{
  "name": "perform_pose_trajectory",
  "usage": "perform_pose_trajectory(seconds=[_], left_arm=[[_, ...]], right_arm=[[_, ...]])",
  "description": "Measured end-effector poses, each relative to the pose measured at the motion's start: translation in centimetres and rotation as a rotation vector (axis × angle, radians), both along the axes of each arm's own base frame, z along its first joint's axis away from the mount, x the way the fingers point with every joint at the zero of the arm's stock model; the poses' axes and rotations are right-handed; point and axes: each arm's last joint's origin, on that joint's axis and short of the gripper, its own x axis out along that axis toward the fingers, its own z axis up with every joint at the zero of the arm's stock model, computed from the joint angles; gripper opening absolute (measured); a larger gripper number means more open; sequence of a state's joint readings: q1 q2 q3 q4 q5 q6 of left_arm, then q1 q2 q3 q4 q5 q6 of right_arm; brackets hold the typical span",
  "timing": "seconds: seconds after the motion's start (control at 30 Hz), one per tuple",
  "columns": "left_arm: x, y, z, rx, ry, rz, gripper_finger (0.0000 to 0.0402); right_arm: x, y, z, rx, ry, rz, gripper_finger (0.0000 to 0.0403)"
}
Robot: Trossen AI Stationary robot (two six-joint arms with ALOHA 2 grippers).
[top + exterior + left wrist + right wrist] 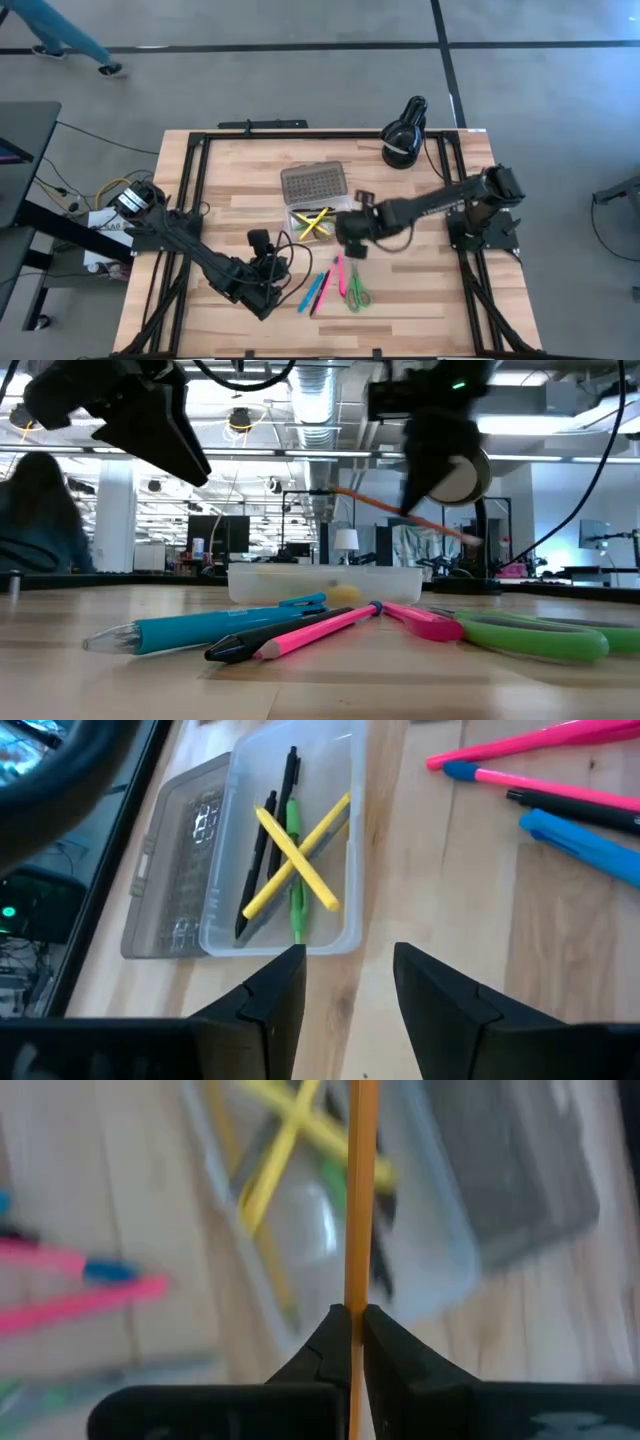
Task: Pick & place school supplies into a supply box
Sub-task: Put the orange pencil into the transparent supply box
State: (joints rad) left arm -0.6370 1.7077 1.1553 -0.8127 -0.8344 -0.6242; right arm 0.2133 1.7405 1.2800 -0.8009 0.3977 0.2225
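Observation:
The clear supply box (315,222) stands mid-table with its grey dotted lid (312,183) folded open toward the far edge. Inside it lie two crossed yellow pencils (295,860), a green pen and dark pens. My right gripper (350,232) hovers at the box's right side, shut on an orange pencil (360,1200). My left gripper (345,985) is open and empty, near the box's near-left corner. A blue pen (230,628), a dark pen, pink pencils (320,630) and green-handled scissors (357,290) lie flat on the table nearer the front edge. My right gripper pinches the orange pencil's shaft (357,1315) between its two fingers, which come from above and lie across it. The pencil is lifted clear and slants a little off level above the box, as the low view (400,510) shows.
A black round lamp-like object (405,135) stands at the far right of the table. Black frame rails run along the table's left and right sides. A person walks on the floor beyond the far-left corner (60,35).

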Motion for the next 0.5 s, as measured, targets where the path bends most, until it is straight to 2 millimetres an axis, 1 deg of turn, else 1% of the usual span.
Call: perform_pose_trajectory(seconds=[0.13,0.27,0.4,0.5], left_arm=[[-0.6,-0.5,0.0,-0.012,-0.006,0.003,0.0148],[-1.2,-1.0,-0.1,-0.020,-0.008,0.017,0.0148],[-1.9,-1.3,-0.1,-0.007,-0.022,0.033,0.0148],[-2.2,-1.5,0.0,0.003,-0.034,0.031,0.0148]], right_arm=[[1.6,-2.6,0.4,0.025,-0.090,0.052,0.0000],[2.5,-4.6,0.7,0.059,-0.145,0.090,0.0000],[2.9,-5.8,0.8,0.094,-0.175,0.110,0.0000],[3.5,-6.0,-0.1,0.108,-0.164,0.147,0.0000]])
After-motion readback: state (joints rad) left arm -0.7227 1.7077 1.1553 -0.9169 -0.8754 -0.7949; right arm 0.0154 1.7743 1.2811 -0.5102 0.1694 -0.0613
